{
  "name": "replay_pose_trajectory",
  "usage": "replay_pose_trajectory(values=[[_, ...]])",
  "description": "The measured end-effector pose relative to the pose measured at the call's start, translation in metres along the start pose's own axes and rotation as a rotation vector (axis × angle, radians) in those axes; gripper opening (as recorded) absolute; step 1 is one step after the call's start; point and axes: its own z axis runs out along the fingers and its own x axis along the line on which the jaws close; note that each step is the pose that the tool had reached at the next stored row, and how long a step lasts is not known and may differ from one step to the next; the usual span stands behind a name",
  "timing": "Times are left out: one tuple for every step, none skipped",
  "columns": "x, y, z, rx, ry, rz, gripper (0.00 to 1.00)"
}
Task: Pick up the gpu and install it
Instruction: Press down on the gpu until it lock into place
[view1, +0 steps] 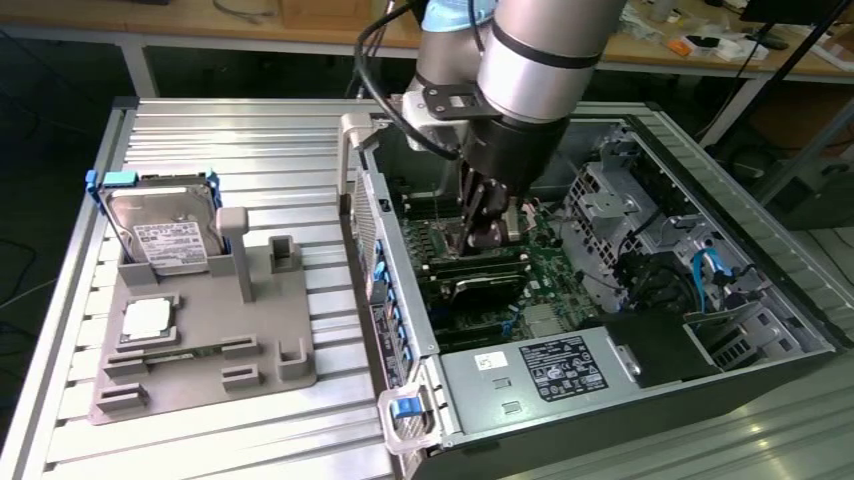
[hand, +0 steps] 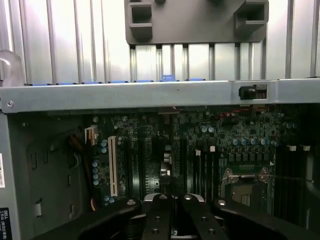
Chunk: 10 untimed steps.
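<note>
On the exterior view's left, a grey fixture tray (view1: 200, 350) rests on the ribbed metal table (view1: 227, 150). A silver hard drive (view1: 167, 235) with a white label stands upright in a blue-edged bracket at the tray's far end, and a small square processor chip (view1: 144, 318) lies flat on the tray just in front of it. A thin green memory stick stands between two of the tray's holders; the other slots hold nothing that can be made out.

Toward the middle, an open computer case (view1: 587, 400) lies on its side on the same table, its side wall next to the tray. The green motherboard (view1: 501, 275) is exposed inside, with the silver-grey power supply (view1: 554, 365) nearer the camera and the drive cage (view1: 621, 215) with blue cables on the exterior view's right.

The arm reaches down into the case from above. The pincer (view1: 483, 232) is clenched and sits low over the motherboard, close to its slots. There is no card between the fingers.

In the wrist view, the black fingers (hand: 159, 220) are pressed together just above the motherboard (hand: 200, 150), beside the white slot (hand: 112, 165) and the dark slots next to it.
</note>
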Motion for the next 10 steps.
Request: replay_pose_trajectory(values=[[0.000, -0.0028, 0.0000, -0.0177, 0.0000, 0.000, 0.11], [0.000, -0.0054, 0.0001, -0.0386, -0.0002, 0.000, 0.11], [0.000, -0.0071, 0.0001, -0.0538, -0.0008, 0.000, 0.11], [0.000, -0.0096, 0.0001, -0.0772, -0.0016, 0.001, 0.11], [0.000, -0.0112, 0.0001, -0.0947, -0.0020, 0.001, 0.11], [0.000, -0.0129, 0.0001, -0.1137, -0.0027, 0.001, 0.11], [0.000, -0.0143, 0.0001, -0.1307, -0.0032, 0.001, 0.11], [0.000, -0.0159, 0.0001, -0.1503, -0.0035, 0.001, 0.11], [0.000, -0.0174, 0.0001, -0.1679, -0.0041, 0.001, 0.11], [0.000, -0.0188, 0.0001, -0.1846, -0.0045, 0.001, 0.11]])
